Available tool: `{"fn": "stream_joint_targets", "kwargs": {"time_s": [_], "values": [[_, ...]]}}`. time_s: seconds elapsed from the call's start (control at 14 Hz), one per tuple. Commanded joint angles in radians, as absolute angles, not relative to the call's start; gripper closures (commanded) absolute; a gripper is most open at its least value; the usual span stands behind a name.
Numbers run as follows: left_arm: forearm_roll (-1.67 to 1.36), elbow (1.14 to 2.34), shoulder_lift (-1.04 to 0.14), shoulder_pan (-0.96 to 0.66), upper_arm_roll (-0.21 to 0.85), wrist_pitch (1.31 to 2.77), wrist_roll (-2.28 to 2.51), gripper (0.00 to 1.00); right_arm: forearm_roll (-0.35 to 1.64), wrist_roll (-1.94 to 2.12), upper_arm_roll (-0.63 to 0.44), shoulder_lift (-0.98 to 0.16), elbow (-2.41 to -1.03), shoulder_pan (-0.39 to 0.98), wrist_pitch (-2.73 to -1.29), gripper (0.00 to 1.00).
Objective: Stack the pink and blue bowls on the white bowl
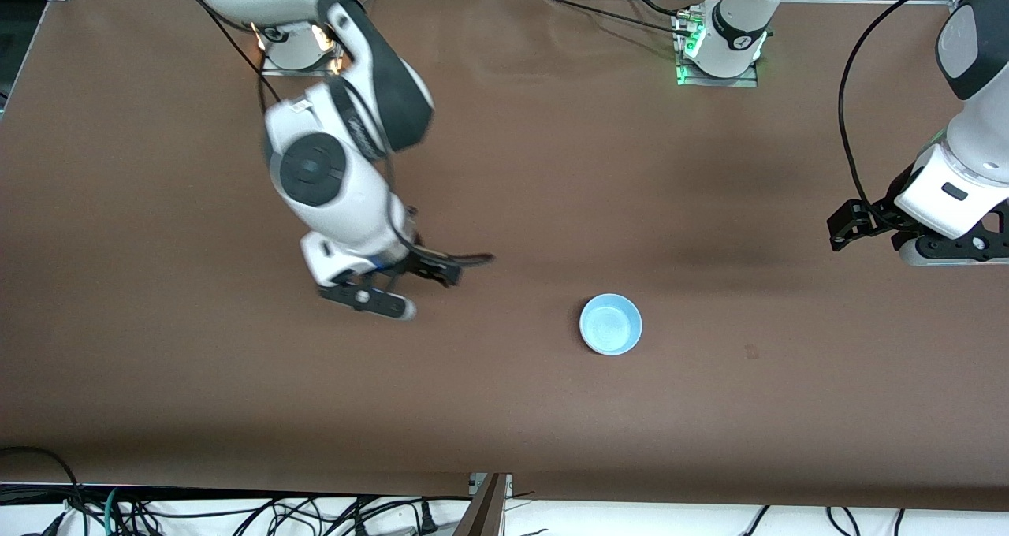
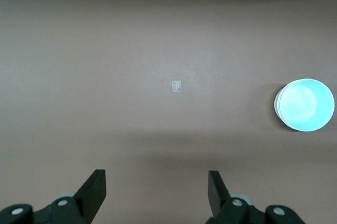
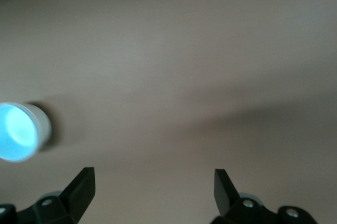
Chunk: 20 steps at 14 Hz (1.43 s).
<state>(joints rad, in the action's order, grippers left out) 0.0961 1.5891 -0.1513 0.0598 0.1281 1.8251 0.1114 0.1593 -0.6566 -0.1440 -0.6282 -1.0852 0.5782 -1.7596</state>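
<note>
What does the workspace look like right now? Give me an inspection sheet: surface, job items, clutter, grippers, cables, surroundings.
Surface: brown table, flat, with a small pale tape mark.
Job's things: blue bowl upright, topmost in view; a white wall shows below its rim. Pink bowl not seen on its own; whether it is nested underneath cannot be told.
Clutter: nothing seen.
Grippers: right gripper open and empty, over bare table toward the right arm's end. Left gripper open and empty, waiting over the left arm's end.
Cables: black cable looped along the left arm; loose cables below the table's near edge.
Surroundings: metal frame and the arms' bases along the top edge.
</note>
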Motion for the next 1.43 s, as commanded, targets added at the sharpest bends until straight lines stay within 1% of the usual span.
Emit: {"fn": "stream_joint_targets", "kwargs": {"time_s": [0.0,0.07,0.14,0.21,0.29,0.43,0.5,0.64,0.71,0.86,1.21,1.36], "values": [[0.1,1.56,-0.161,0.06,0.127,1.799,0.089,0.13,0.158,-0.476,-0.222,-0.318,-1.472,0.592,-1.766,0.0],[0.1,1.562,-0.161,0.06,0.127,1.798,0.089,0.13,0.156,-0.424,-0.254,-0.26,-1.526,0.592,-1.735,0.0],[0.1,1.562,-0.161,0.058,0.126,1.795,0.09,0.11,0.156,-0.373,-0.29,-0.217,-1.549,0.594,-1.688,0.0],[0.1,1.562,-0.161,0.057,0.127,1.792,0.091,0.06,0.155,-0.326,-0.326,-0.189,-1.554,0.594,-1.637,0.0],[0.1,1.562,-0.161,0.057,0.126,1.792,0.091,0.05,0.147,-0.278,-0.363,-0.16,-1.563,0.594,-1.602,0.0],[0.1,1.562,-0.161,0.057,0.126,1.784,0.091,0.02,0.141,-0.183,-0.435,-0.091,-1.616,0.594,-1.571,0.0],[0.1,1.562,-0.163,0.057,0.127,1.776,0.091,0.0,0.123,-0.161,-0.454,-0.048,-1.661,0.594,-1.572,0.0],[0.1,1.563,-0.161,0.058,0.127,1.773,0.089,0.0,0.037,-0.164,-0.453,0.023,-1.728,0.595,-1.583,0.0],[0.1,1.565,-0.161,0.06,0.127,1.772,0.089,0.0,0.031,-0.163,-0.453,0.044,-1.75,0.595,-1.591,0.0],[0.1,1.565,-0.161,0.06,0.127,1.772,0.089,0.0,-0.004,-0.163,-0.453,0.054,-1.761,0.595,-1.604,0.0],[0.1,1.565,-0.161,0.061,0.127,1.772,0.087,0.0,-0.043,-0.141,-0.449,0.026,-1.706,0.595,-1.597,0.0],[0.1,1.565,-0.161,0.061,0.127,1.772,0.087,0.0,-0.046,-0.117,-0.449,0.025,-1.704,0.595,-1.594,0.0]]}}
